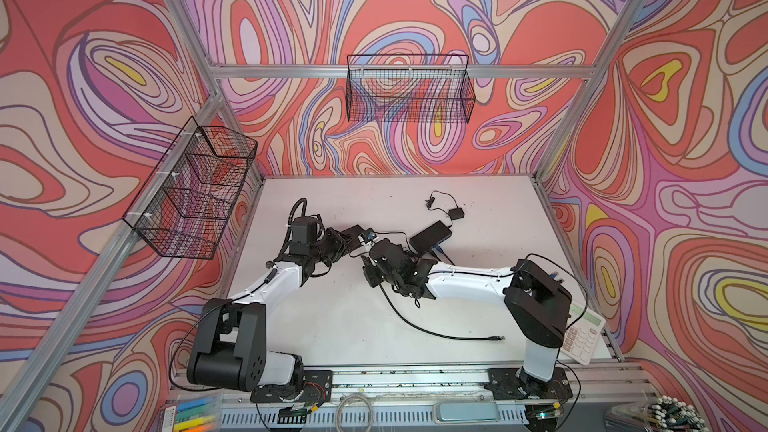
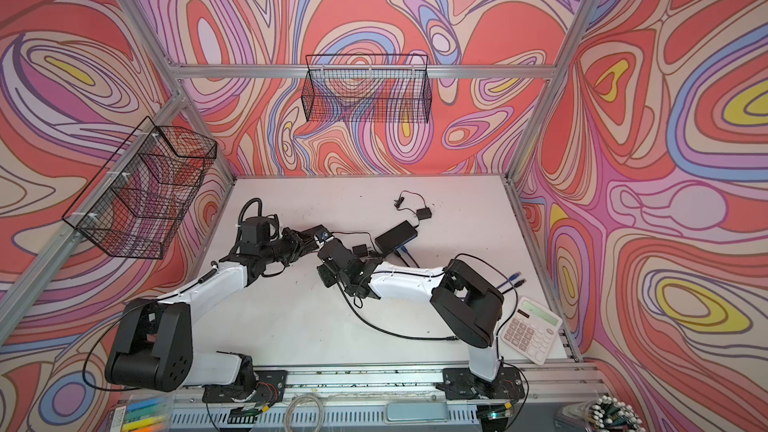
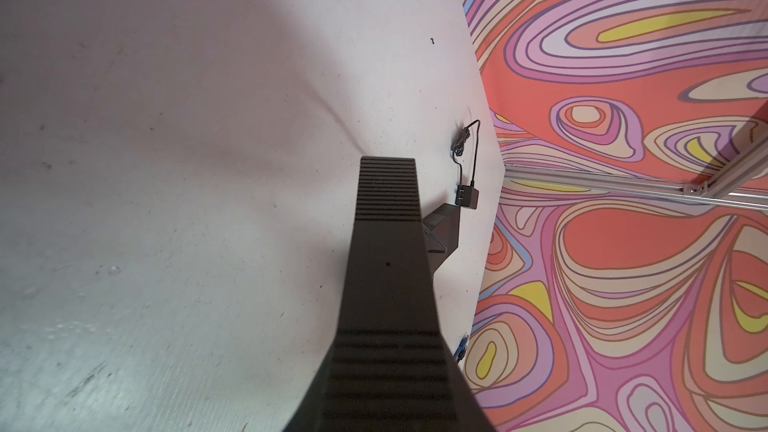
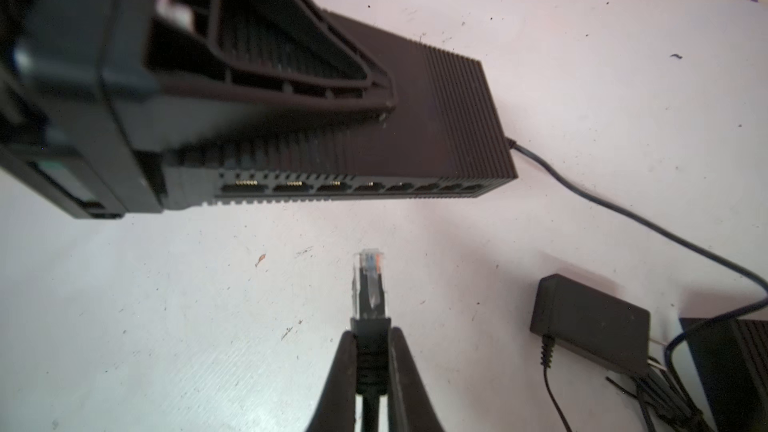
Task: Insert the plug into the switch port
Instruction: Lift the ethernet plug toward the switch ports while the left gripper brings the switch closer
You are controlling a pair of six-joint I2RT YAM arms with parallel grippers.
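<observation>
Plug [image 4: 369,280]: pinched at its rear by right gripper [image 4: 371,340], held short of the ports [image 4: 353,189]; switch [image 4: 436,118] clamped by left gripper [image 4: 365,118] (ports facing plug); alignment in hand; straight, level push called for.

Both top views look steeply down on the whole table [image 1: 324,326], which the close wrist cameras don't show.

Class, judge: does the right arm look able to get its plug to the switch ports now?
Probably yes: the right gripper holds the plug facing the switch ports, bare table between; the left gripper sits on top, clear of them.
</observation>
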